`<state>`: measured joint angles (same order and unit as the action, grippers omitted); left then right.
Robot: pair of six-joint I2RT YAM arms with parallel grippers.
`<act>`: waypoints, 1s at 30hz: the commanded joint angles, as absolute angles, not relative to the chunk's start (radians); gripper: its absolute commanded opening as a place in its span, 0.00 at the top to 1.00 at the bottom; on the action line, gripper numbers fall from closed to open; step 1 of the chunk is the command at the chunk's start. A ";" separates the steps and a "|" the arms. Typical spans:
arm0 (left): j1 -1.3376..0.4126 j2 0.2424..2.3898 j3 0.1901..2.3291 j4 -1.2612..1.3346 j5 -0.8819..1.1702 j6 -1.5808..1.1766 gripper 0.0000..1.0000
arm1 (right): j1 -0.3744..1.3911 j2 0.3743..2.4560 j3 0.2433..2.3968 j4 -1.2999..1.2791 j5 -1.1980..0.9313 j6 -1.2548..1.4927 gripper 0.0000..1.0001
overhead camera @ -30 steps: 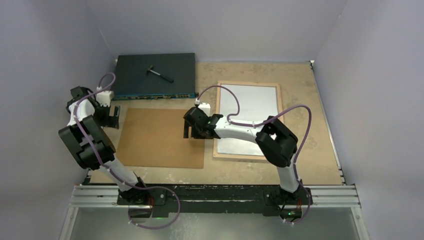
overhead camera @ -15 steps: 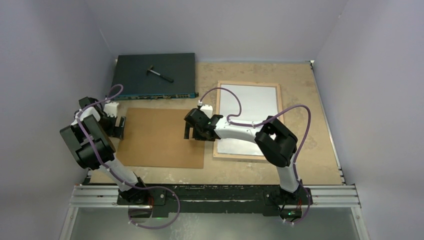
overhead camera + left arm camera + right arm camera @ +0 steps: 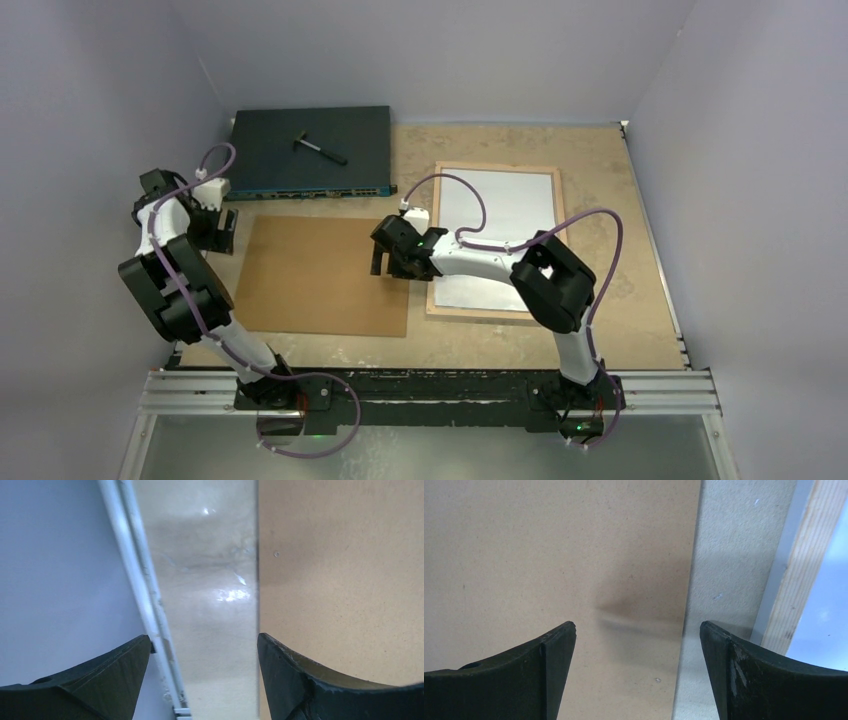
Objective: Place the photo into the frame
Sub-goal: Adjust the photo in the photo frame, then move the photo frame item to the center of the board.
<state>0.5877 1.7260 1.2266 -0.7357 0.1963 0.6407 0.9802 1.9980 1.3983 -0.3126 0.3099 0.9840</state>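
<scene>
The frame [image 3: 497,167] lies flat at the right of the table with its light wood back up. A white sheet [image 3: 500,235] fills it, apparently the photo with its plain back up; no image shows. In the right wrist view the frame's wood edge [image 3: 800,575] runs down the right side. My left gripper [image 3: 222,232] [image 3: 202,636] is open over the bare strip beside the left edge of a brown backing board [image 3: 320,275]. My right gripper [image 3: 385,262] [image 3: 638,624] is open and astride the board's right edge [image 3: 691,570]. Neither holds anything.
A dark flat box [image 3: 310,150] with a black tool [image 3: 320,148] on top stands at the back left. A white rail [image 3: 135,570] and the left wall are close beside my left gripper. Grey walls enclose the table; a metal rail [image 3: 430,390] runs along its near edge.
My left gripper swung toward the near side along the board's left edge, then came back, and its jaws narrowed a little. My right gripper shifted slightly toward the frame.
</scene>
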 commanded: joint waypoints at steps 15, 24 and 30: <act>0.537 1.745 1.075 -0.524 0.085 0.649 0.25 | 0.945 2.004 1.407 -0.343 0.354 1.020 0.02; 0.440 1.791 0.988 -0.469 0.055 0.602 0.28 | 0.946 2.055 1.432 -0.281 0.291 1.046 0.03; 0.365 1.790 0.932 -0.456 0.058 0.576 0.32 | 0.928 1.999 1.402 -0.185 0.142 1.079 0.03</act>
